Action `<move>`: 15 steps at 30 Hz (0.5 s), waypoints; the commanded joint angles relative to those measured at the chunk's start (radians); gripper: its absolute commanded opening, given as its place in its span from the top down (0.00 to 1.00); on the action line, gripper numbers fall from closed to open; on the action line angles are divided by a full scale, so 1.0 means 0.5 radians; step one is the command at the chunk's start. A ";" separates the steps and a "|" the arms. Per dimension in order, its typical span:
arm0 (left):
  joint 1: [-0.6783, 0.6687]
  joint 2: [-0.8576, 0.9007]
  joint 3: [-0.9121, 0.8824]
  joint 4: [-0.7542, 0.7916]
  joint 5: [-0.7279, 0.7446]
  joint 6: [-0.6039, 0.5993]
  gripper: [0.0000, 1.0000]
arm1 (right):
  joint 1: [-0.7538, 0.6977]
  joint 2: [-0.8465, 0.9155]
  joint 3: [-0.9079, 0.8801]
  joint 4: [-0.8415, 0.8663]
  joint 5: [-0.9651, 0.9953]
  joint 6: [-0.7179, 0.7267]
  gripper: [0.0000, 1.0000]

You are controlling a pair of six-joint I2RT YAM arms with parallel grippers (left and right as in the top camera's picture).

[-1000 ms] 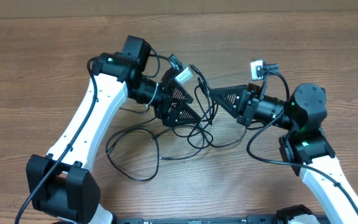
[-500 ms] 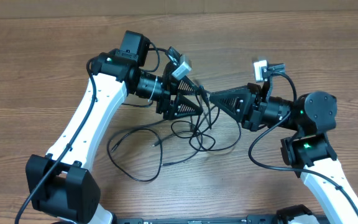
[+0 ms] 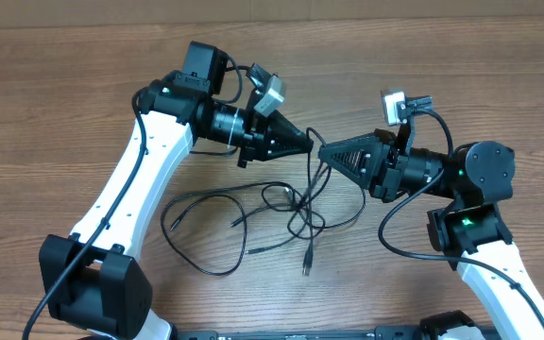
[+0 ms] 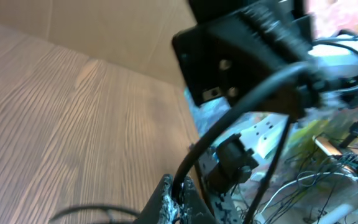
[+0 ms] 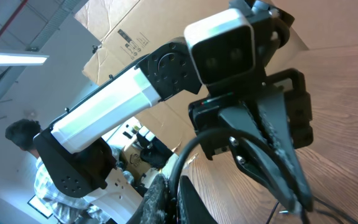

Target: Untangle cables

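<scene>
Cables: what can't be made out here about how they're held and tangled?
- Overhead: where the left gripper and right gripper meet, the pinch is too small to tell whether both hold the same one.
- Overhead: the cables are too thin to tell which crosses over which.
- Both wrist views: the bottom edge cuts off the grip, and the strand nearest the camera is blurred.

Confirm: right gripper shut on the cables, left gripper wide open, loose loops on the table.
Wrong: the left gripper is shut too, as the overhead view shows. The right gripper is shut on the cables, loose loops lying on the table.
</scene>
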 commanded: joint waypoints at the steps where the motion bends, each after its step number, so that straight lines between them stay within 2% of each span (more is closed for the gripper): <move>1: 0.002 -0.013 -0.009 0.042 0.280 0.045 0.96 | -0.093 -0.038 0.054 -0.005 -0.009 0.002 0.96; 10: 0.032 -0.084 0.010 0.040 0.275 0.044 0.96 | -0.403 -0.036 0.054 -0.360 -0.009 -0.090 0.96; 15: 0.105 -0.133 0.011 0.040 0.220 -0.028 0.96 | -0.576 -0.037 0.054 -0.409 -0.009 -0.080 0.96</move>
